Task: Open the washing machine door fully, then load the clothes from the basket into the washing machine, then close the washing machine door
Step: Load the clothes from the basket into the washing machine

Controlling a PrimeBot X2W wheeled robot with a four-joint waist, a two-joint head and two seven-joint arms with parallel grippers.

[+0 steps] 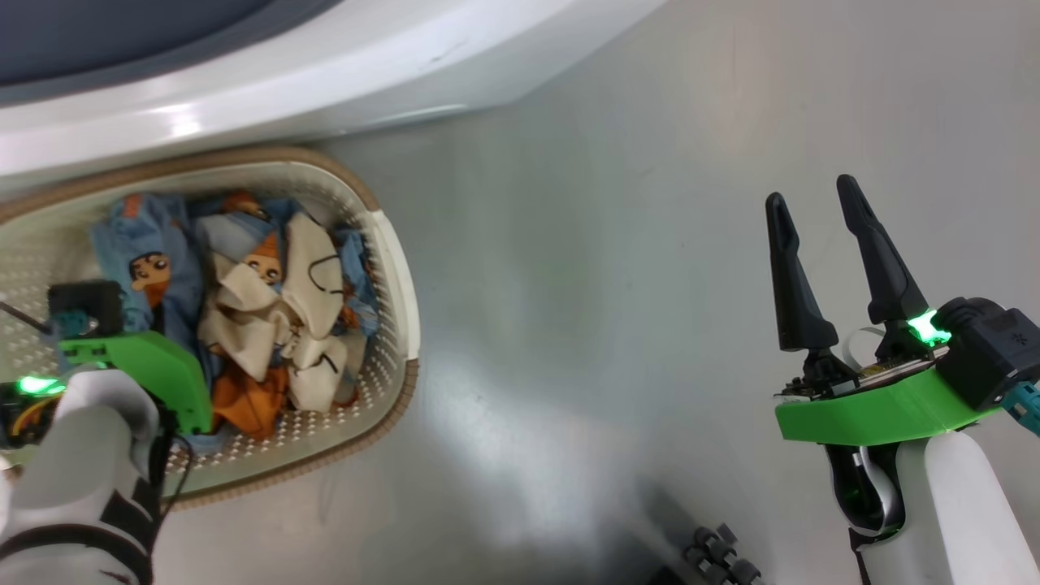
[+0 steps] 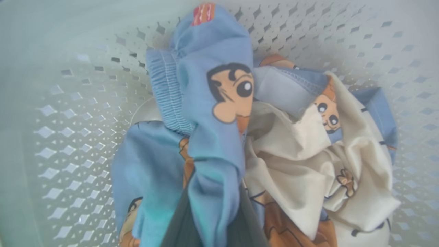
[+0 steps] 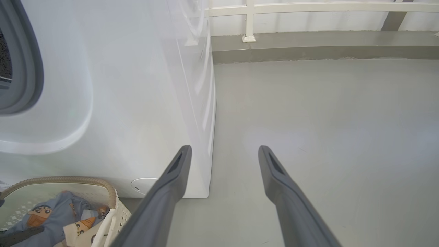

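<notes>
The cream basket point(image 1: 400, 268) stands on the floor against the white washing machine point(image 1: 325, 73). Inside it lie the clothes point(image 1: 276, 309), a pile of light blue, cream and orange fabric with cartoon prints. My left gripper point(image 2: 212, 219) is down in the basket point(image 2: 68, 137), shut on a fold of a light blue garment point(image 2: 216, 113). Off to the right, my right gripper point(image 1: 812, 190) hangs open over bare floor, nothing between its fingers point(image 3: 164, 192). The machine's grey gasket point(image 3: 24, 68) shows at the right wrist view's left edge. The washing machine door is out of view.
Grey floor point(image 1: 617, 284) spreads to the right of the basket and the machine. A low ledge with a white railing point(image 3: 250, 20) runs along the back. Small dark rollers of my base point(image 1: 719, 556) show at the bottom of the head view.
</notes>
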